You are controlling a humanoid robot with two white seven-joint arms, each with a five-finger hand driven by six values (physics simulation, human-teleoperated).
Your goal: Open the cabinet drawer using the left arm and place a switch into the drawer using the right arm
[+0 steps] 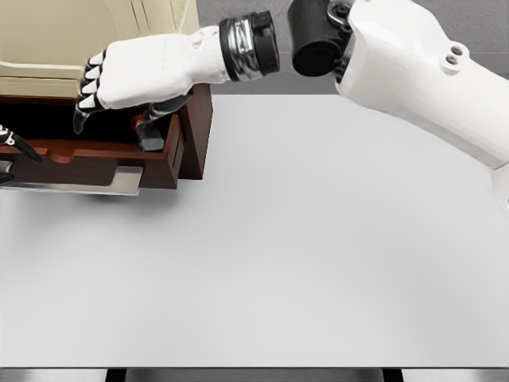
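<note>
The brown cabinet drawer (163, 163) stands pulled out at the upper left, with a silver handle (87, 187) along its front. A dark switch with a red part (149, 134) sits inside the drawer by its right wall. My right hand (99, 87) reaches over the drawer from the right. Its fingers are stretched out and point down to the left, and the thumb hangs just above the switch without closing on it. Only a few fingertips of my left hand (9, 139) show at the left edge, beside the drawer front.
The beige cabinet body (56, 40) rises behind the drawer at the top left. The right forearm (413, 64) crosses the top of the picture. The white table (302, 255) spreads out to the right and front.
</note>
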